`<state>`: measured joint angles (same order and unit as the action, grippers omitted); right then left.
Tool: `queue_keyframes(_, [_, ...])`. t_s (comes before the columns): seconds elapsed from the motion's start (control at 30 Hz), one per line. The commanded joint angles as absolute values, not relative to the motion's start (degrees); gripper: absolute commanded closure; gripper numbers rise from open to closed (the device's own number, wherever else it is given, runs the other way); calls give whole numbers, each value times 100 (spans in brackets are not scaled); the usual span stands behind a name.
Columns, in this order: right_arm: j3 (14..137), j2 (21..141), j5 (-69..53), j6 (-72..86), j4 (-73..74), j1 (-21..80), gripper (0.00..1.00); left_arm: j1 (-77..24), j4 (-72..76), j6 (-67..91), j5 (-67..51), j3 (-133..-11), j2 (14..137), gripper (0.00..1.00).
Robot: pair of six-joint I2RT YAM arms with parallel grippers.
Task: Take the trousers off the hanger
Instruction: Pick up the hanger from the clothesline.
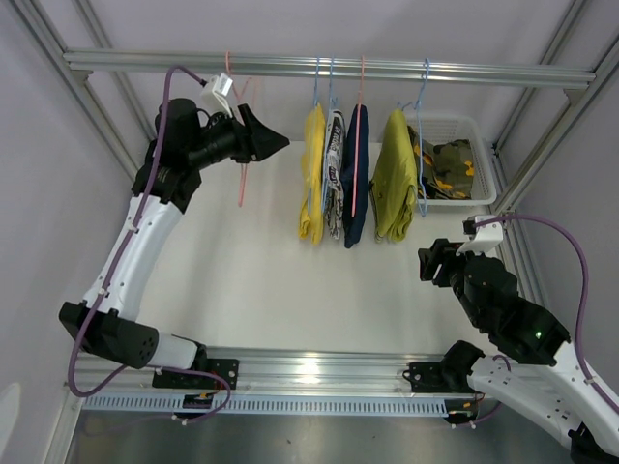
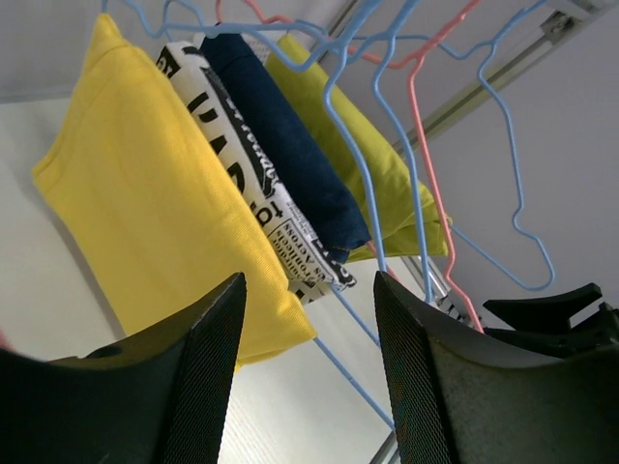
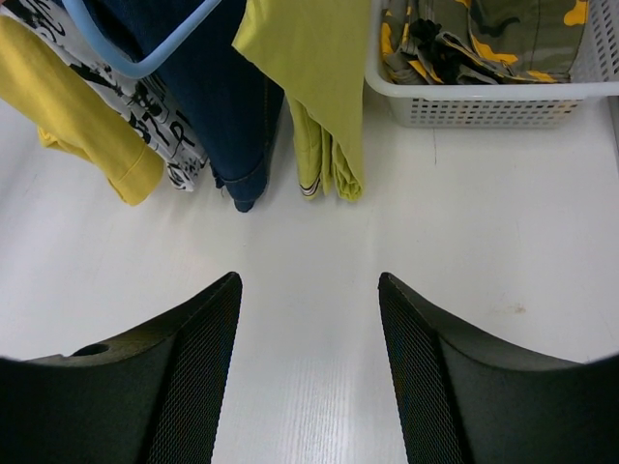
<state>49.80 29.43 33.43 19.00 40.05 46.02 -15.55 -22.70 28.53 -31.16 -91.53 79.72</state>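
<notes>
Quick read on this one: the camouflage pair [image 1: 451, 162] lies crumpled in the white basket [image 3: 503, 108] at the upper right, so it looks done. The other four hang on hangers [image 3: 135, 66] from the rail [image 1: 329, 66] across the top. From the left of the overhead frame they are the yellow pair [image 1: 311, 179], the print pair [image 1: 335, 179], the navy pair [image 1: 356, 184] and the mustard-olive pair [image 1: 394, 179].

The left claw [image 1: 276, 143] is up high in the upper left, beside an empty pink hanger [image 1: 242, 179]. Its fingers are spread and hold nothing. The right claw [image 3: 309, 280] sits well above the tabletop [image 1: 242, 271] at the lower right. It is also spread and empty, and it faces the bottom ends of the hanging pairs.

Best guess for the step is the yellow pair, since the left claw is moving towards it. A good way would be for the right claw to pinch both layers near the lower end. Then it should pull along the hanger's bar rather than straight down, so the cloth slides off instead of dragging the hanger. The left claw could steady the hanger.

Each hanging pair is folded over its bar, with its long axis running top to bottom in the overhead frame. The fold is up at the rail and the loose ends point down at the tabletop. Whether they touch it is hard to tell.
</notes>
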Motion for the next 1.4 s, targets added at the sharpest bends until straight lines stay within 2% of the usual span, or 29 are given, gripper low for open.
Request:
queue_keyframes(0.0, [4966,2927,3410,1881,3841,4623,37,-1608,-1495,3128,-3471,-9071,8024,41])
queue_keyframes(0.7, [4948,2927,3481,1872,3841,4623,34,-1863,-159,3893,-4139,-8868,8719,46])
queue_keyframes(1.03, [4948,2900,3498,1863,3858,4623,33,-2048,-35,3955,-4210,-8895,8947,50])
queue_keyframes(1.1, [4948,2874,3498,1872,3850,4614,33,-2100,-114,3850,-4175,-8912,8991,56])
queue_keyframes(1.37, [4939,2856,3489,1846,3841,4623,32,-2276,-35,3902,-4192,-8886,9088,60])
